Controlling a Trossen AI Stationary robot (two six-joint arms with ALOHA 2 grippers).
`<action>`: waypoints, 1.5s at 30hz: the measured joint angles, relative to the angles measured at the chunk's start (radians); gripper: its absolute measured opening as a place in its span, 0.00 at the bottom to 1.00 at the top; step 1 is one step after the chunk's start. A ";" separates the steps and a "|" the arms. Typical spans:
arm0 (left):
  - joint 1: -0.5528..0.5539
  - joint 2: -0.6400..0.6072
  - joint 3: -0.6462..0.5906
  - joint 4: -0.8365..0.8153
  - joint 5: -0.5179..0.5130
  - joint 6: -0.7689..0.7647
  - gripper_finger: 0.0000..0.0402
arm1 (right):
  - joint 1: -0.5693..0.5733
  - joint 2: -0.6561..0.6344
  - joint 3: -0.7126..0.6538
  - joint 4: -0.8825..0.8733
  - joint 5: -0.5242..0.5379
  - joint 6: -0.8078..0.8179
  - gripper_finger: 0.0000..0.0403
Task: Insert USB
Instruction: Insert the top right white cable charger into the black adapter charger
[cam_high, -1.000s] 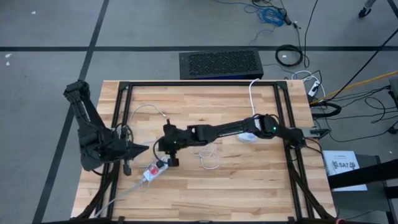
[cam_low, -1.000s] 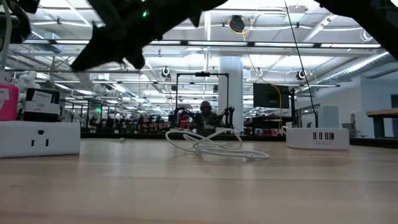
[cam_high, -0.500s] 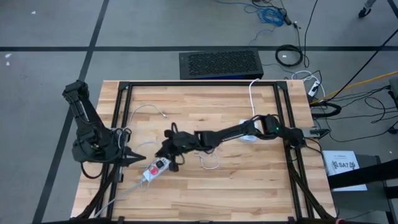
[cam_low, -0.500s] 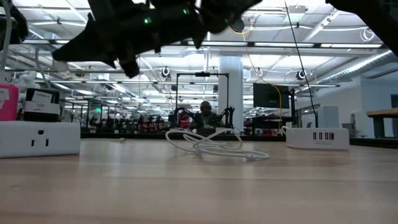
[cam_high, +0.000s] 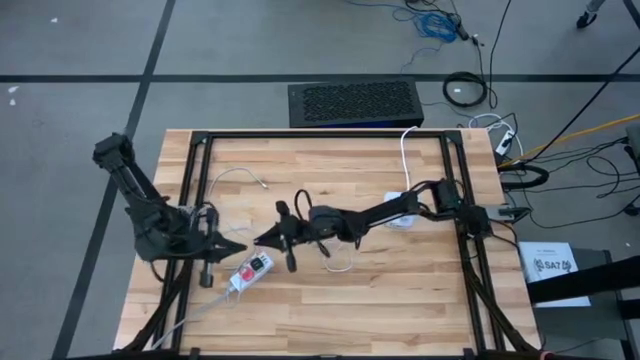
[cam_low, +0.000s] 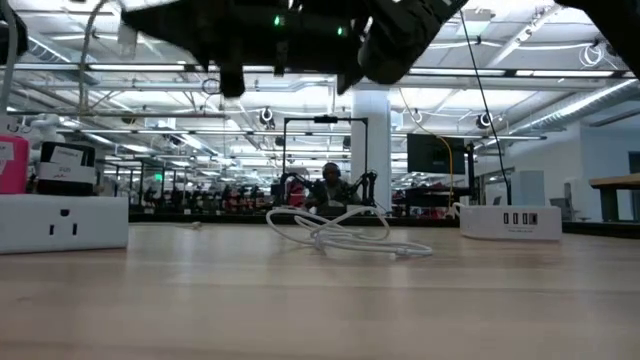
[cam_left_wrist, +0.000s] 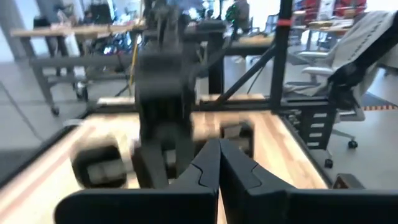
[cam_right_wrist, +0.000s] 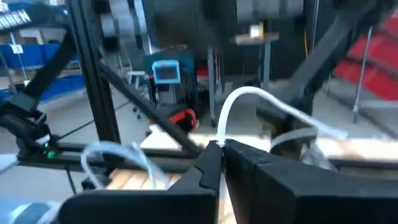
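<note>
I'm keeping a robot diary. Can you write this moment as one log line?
left tool: shut, empty | right tool: shut on thin white cable | white power strip with red plug-in charger: on table

Stood on grey floor (cam_high: 70, 40) crossed by dark tape lines. Lit by rows of ceiling strip lights (cam_low: 560, 95). White column (cam_low: 370, 140) rose mid-hall. Black vented box (cam_high: 355, 103) lay behind wooden counter (cam_high: 300, 310).
</note>
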 joint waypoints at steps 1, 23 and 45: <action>0.020 0.007 -0.009 0.000 0.012 -0.024 0.01 | -0.002 -0.014 0.000 0.001 -0.002 -0.016 0.00; 0.197 0.134 -0.019 0.146 0.327 -0.205 0.28 | -0.007 -0.142 0.002 -0.138 -0.046 -0.152 0.00; 0.118 0.090 -0.018 0.092 0.069 -0.106 0.29 | 0.052 -0.181 0.003 -0.201 0.043 -0.170 0.00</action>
